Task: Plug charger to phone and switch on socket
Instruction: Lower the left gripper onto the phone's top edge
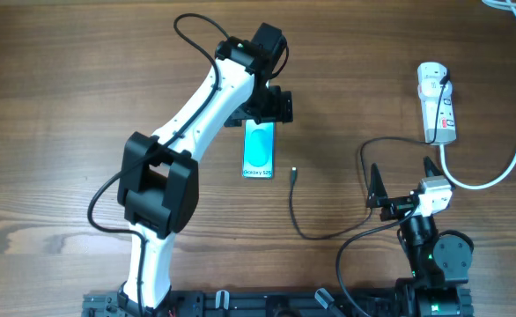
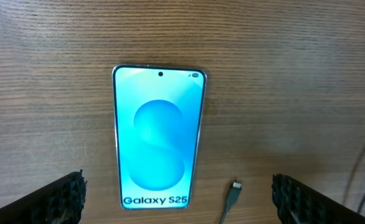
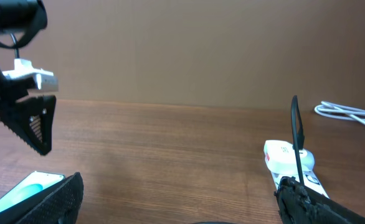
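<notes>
Here, a smooth, flat phone [image 1: 258, 150] with a glossy cyan screen and rounded corners is lying on the wood-grained table [image 1: 64, 88], its dark lettering at the near short edge. The left gripper [image 1: 262, 114] is being held above the phone's far end with its jaws spread wide. In the left wrist view its ribbed black pads [image 2: 61, 199] are showing at the two lower corners, one on either side of the phone and clear of it.

The charger [image 1: 328, 233], a thin black cable, is curving across the table. Its small connector tip [image 1: 293, 173] is lying just right of the phone's near end, apart from it.

The socket [image 1: 437, 104], an elongated white plastic strip with red marks, is lying at the far right with a dark plug seated in it. A thick white cord [image 1: 504, 167] is looping away from it.

The right gripper [image 1: 403, 176] is being held open near the socket, touching nothing, and its toothed black fingers [image 3: 313, 202] are being cut off by the lower edge of the right wrist view.

The phone's far edge is being partly hidden overhead by the left gripper. The cable's course under the right arm is hard to follow. The position of the socket's switches cannot be made out.
</notes>
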Controlling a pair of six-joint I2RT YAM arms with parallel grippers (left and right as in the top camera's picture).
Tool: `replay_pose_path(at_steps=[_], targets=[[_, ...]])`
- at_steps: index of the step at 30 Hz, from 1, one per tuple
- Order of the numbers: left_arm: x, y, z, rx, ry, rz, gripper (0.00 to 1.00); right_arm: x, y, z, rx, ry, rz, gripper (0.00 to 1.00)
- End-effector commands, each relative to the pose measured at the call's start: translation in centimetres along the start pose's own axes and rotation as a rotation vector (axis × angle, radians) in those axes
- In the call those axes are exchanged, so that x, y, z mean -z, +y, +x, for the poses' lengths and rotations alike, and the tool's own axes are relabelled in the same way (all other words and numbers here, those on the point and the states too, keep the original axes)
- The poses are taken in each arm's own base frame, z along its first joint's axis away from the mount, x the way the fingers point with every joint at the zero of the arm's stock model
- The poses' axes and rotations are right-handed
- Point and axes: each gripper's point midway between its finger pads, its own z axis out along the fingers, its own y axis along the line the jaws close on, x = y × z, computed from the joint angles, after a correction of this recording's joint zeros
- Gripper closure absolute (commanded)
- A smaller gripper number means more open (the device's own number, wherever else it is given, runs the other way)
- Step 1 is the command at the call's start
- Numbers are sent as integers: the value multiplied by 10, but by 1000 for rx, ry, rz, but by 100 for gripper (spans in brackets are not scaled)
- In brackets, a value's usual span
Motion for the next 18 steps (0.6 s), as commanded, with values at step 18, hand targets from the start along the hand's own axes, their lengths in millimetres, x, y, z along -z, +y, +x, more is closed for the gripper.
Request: replay_pose_path(at_steps=[18], targets=[[-45,12,13,-46,49,-45,0,0,-1,-2,18,-7,6,1]])
